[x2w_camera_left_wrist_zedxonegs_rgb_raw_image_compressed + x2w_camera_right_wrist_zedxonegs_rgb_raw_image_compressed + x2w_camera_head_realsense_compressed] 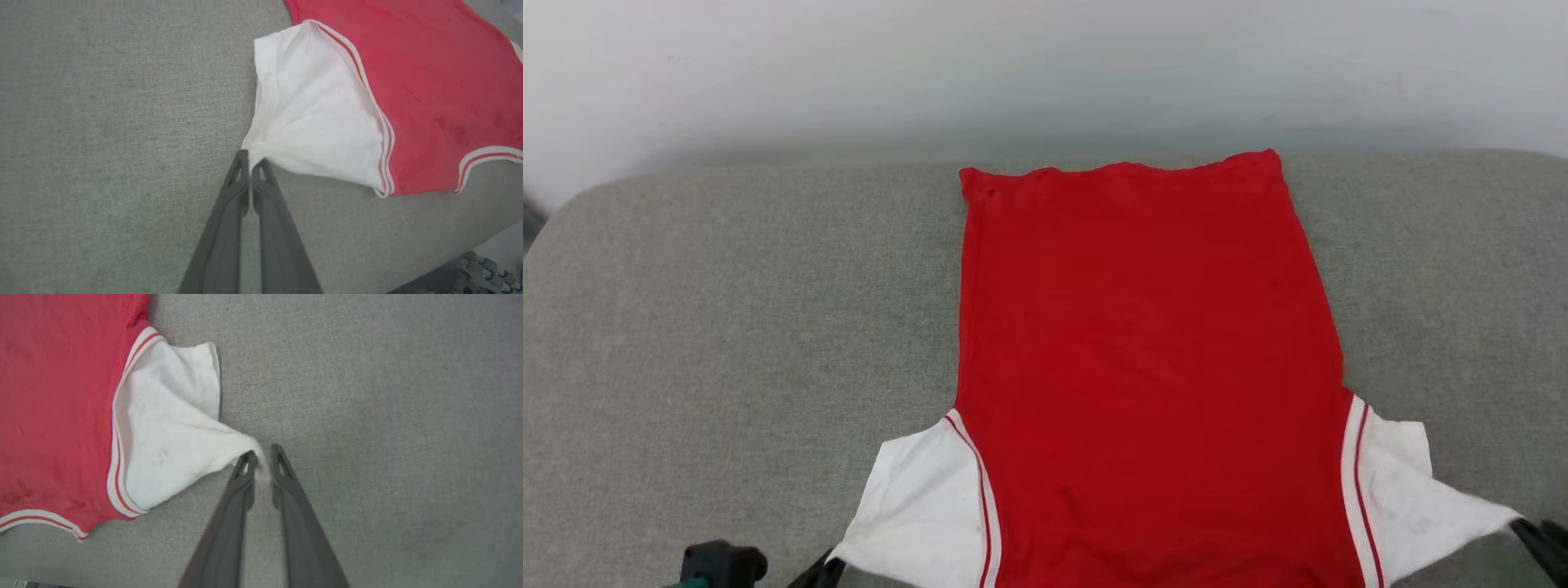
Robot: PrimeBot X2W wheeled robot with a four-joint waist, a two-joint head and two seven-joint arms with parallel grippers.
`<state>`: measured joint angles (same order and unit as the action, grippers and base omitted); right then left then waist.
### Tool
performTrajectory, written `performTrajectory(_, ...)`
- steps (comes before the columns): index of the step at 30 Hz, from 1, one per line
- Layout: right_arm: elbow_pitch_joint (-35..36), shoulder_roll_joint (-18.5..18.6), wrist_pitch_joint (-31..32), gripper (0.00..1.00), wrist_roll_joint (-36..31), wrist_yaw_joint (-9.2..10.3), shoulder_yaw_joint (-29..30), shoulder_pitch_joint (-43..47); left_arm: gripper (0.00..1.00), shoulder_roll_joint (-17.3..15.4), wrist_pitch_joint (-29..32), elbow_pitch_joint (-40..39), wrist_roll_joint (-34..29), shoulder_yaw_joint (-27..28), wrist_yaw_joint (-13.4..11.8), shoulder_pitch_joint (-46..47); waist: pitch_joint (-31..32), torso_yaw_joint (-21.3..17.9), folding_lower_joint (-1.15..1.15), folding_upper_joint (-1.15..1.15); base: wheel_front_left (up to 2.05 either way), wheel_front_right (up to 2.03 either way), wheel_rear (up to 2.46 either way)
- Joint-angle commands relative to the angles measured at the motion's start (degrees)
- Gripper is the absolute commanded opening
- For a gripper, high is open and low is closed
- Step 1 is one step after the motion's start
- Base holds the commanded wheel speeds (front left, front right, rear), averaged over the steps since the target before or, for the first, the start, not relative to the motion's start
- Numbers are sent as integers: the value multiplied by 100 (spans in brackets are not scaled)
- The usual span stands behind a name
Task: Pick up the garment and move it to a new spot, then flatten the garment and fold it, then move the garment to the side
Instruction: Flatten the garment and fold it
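Observation:
The garment lies spread flat on the grey cushion, plain red side up, hem toward the far edge and white sleeves at the near corners. In the left wrist view my left gripper is shut on the bunched tip of the white sleeve; its dark fingers also peek in at the head view's bottom edge. My right gripper has its fingers slightly parted, with the pulled-out tip of the other sleeve lying between them. It appears at the head view's right edge.
A pale wall rises behind the cushion's far edge. Bare grey fabric stretches to both sides of the garment. The cushion's near edge drops off in the left wrist view, with dark machinery below it. A black-and-green part sits at the head view's bottom left.

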<state>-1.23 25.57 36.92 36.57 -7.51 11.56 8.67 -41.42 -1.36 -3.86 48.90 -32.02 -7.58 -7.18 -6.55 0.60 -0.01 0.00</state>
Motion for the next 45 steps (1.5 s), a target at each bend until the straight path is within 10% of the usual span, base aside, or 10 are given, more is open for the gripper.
performTrajectory(1,61,-18,61,100,1,4,12,-110,0,5,19,-41,-32,-5,19,99,-58,54,1,0,0,0,0)
performTrajectory(13,1099,120,1557,100,104,3,499,-1774,0,-259,653,-1451,-573,-319,-91,597,-1002,785,1,0,0,0,0)
performTrajectory(30,-373,338,4379,100,-2037,3,706,-6005,0,-90,1495,-2828,-1137,-827,100,1494,-2868,2154,1,0,0,0,0)
performTrajectory(45,-1406,639,4680,100,-3099,3,783,-7000,0,492,1286,-2452,-1337,-1176,484,2018,-3456,2827,1,0,0,0,0)
